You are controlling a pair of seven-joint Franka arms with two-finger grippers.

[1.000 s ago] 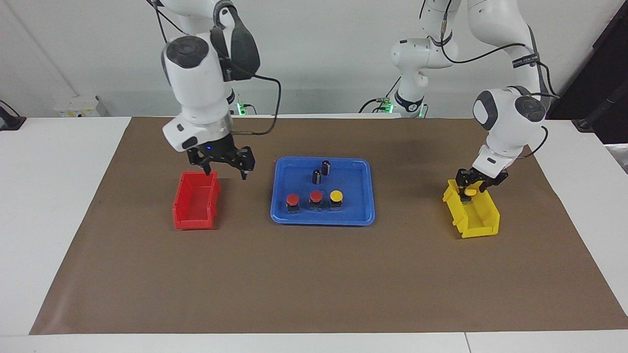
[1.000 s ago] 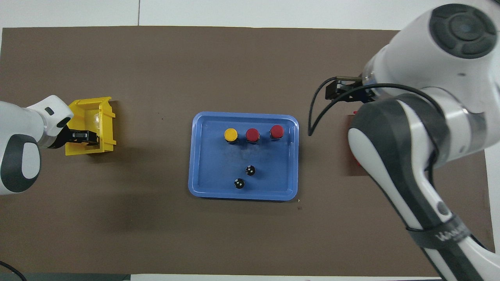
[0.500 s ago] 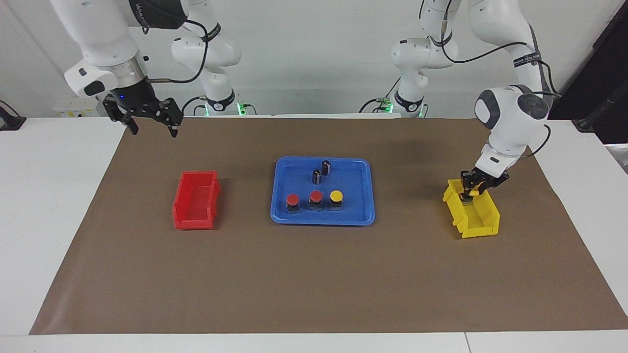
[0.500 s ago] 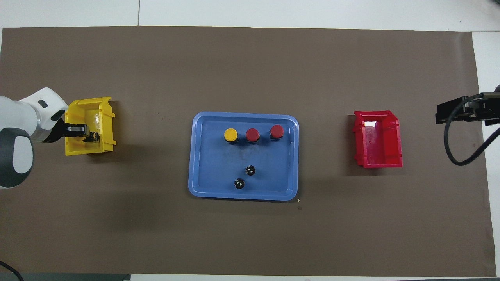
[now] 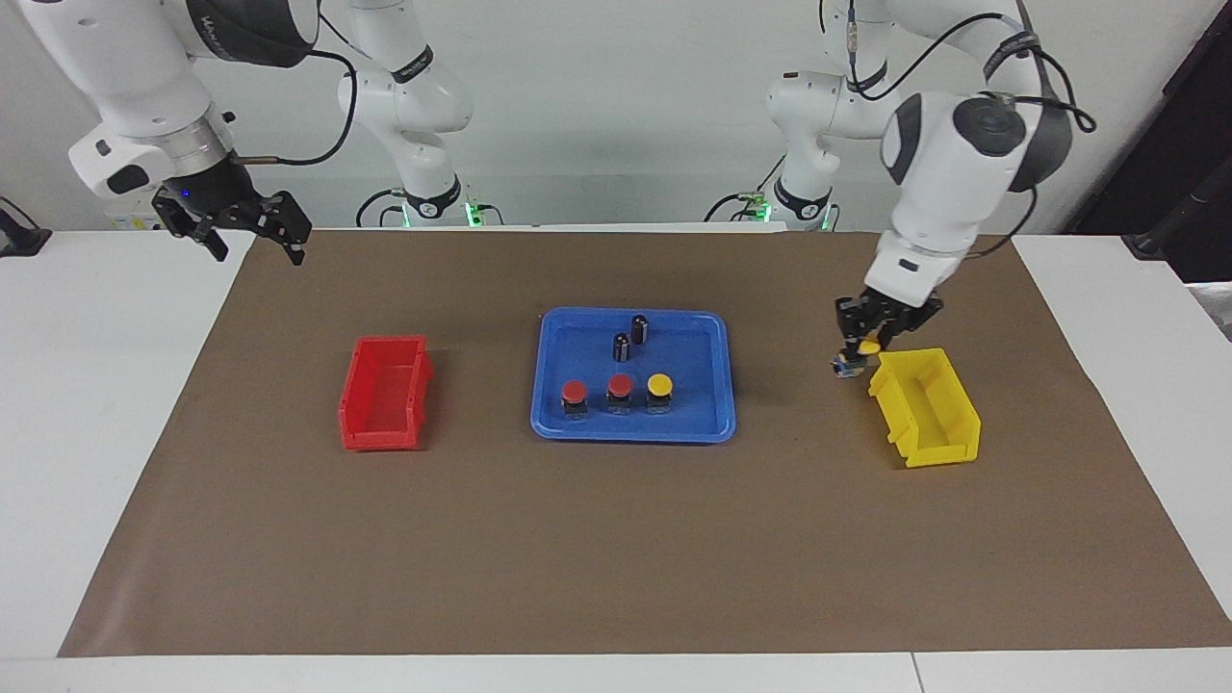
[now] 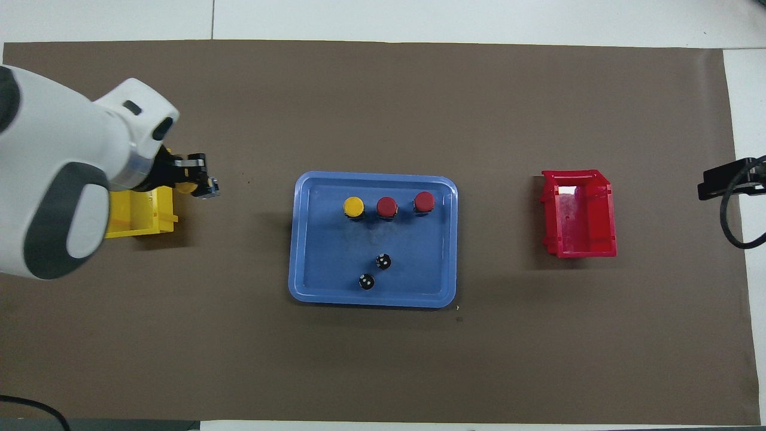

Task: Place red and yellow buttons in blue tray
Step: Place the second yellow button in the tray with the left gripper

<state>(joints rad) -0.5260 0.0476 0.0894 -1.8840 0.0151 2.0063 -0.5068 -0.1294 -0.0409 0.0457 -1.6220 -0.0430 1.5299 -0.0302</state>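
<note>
The blue tray (image 5: 695, 409) (image 6: 323, 263) lies mid-table. In it stand two red buttons (image 5: 575, 393) (image 5: 619, 387) and one yellow button (image 5: 659, 385) in a row; in the overhead view these are the red ones (image 6: 424, 202) (image 6: 387, 207) and the yellow one (image 6: 353, 206). My left gripper (image 5: 859, 348) (image 6: 197, 184) is shut on the second yellow button (image 5: 868, 345) (image 6: 187, 187). It holds it in the air over the mat between the yellow bin and the tray. My right gripper (image 5: 255, 248) is open, empty and raised at the mat's side edge near its own base.
Two small dark cylinders (image 5: 622, 346) (image 5: 640, 329) stand in the tray, nearer to the robots than the buttons. A small yellow bin (image 5: 929, 414) (image 6: 140, 209) sits toward the left arm's end. A small red bin (image 5: 385, 390) (image 6: 579, 215) sits toward the right arm's end.
My left gripper has lifted the yellow button out of the yellow bin and carried it toward the tray. My right gripper has risen from over the red bin and pulled back to the mat's side edge.
</note>
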